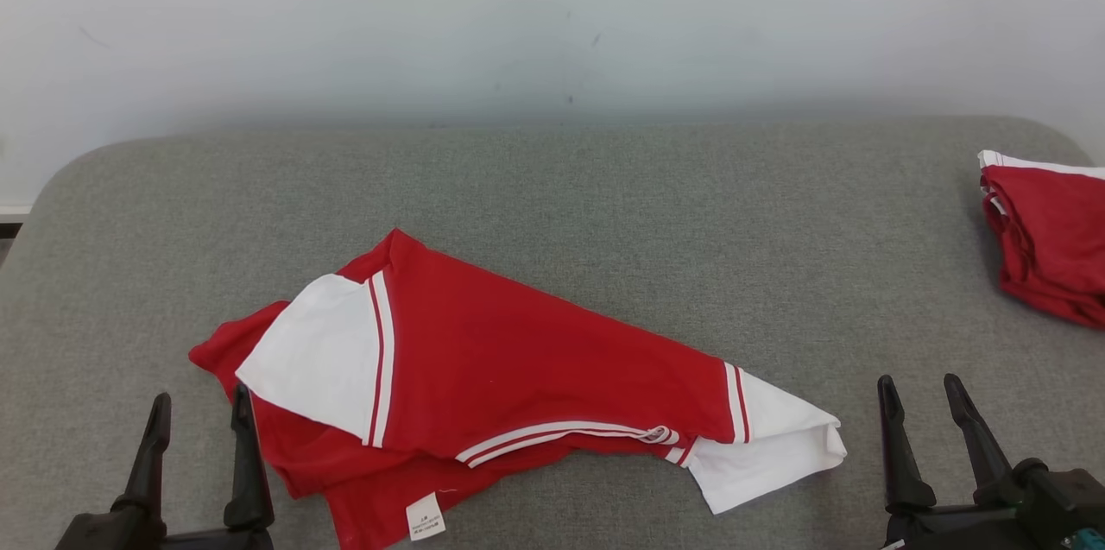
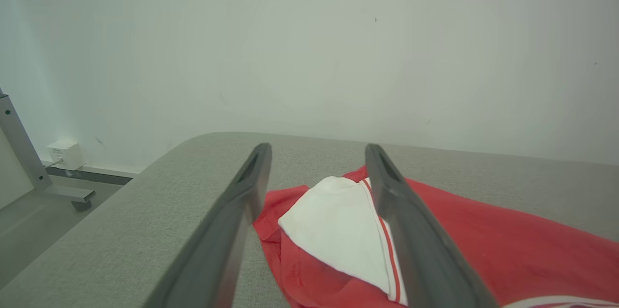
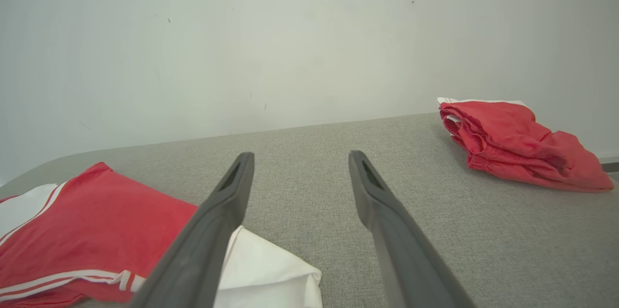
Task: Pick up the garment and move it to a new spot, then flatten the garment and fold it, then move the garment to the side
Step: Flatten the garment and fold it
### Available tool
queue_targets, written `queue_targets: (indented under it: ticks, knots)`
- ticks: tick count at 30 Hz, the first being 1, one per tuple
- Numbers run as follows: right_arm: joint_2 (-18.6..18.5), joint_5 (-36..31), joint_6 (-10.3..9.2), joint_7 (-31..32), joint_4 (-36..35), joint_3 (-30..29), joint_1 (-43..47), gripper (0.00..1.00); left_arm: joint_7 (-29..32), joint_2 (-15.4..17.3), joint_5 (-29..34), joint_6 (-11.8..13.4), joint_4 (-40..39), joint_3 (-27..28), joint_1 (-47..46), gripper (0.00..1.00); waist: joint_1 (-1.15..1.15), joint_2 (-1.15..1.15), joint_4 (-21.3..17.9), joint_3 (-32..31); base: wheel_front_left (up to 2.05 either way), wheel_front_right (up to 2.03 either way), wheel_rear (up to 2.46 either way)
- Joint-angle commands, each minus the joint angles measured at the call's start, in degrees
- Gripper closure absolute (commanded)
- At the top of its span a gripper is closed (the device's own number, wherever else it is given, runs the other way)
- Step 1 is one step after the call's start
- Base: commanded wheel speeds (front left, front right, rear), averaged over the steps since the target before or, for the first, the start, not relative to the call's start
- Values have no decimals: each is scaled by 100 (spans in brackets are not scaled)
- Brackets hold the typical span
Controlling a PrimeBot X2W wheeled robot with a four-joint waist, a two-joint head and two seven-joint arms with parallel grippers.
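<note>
A red garment (image 1: 509, 360) with white sleeves and white stripes lies crumpled on the grey padded surface (image 1: 604, 205), left of centre, a white label showing at its near hem. From the left wrist the garment (image 2: 483, 245) shows one white sleeve between and beyond the fingers. From the right wrist the garment (image 3: 96, 221) lies at the lower left. My left gripper (image 1: 200, 419) hovers open at the garment's near left edge, nothing between its fingers. My right gripper (image 1: 921, 399) stands open just right of the garment's white sleeve end, holding nothing.
A second red and white garment (image 1: 1049, 239) lies bunched at the surface's right edge, also seen as a red heap (image 3: 517, 146) at the right wrist view's right. A pale wall (image 1: 552, 15) backs the surface. A metal leg with a caster (image 2: 29, 168) stands off its left end.
</note>
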Motion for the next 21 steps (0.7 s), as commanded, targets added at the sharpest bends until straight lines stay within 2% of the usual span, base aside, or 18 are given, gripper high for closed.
queue_targets:
  ticks: [1,4,10,17,21]
  knots:
    - [-46,15,-17,-26,8,37,5,0,-3,-46,103,-53,14,61,7,0,0,0,4,-3,0,0,0]
    - [-90,9,-17,-26,9,137,-41,0,-3,-110,145,-139,27,121,-40,0,0,0,19,5,0,0,0]
    - [-274,15,-17,-26,102,731,-327,0,-3,-273,331,-345,83,179,-165,0,0,0,151,70,0,0,0]
    - [-620,46,-17,29,582,1742,-854,0,-3,-396,445,-498,134,220,-281,0,0,0,307,175,0,0,0]
    - [-937,54,-17,122,959,2445,-1177,0,-3,-449,475,-544,145,198,-361,0,0,0,405,258,0,0,0]
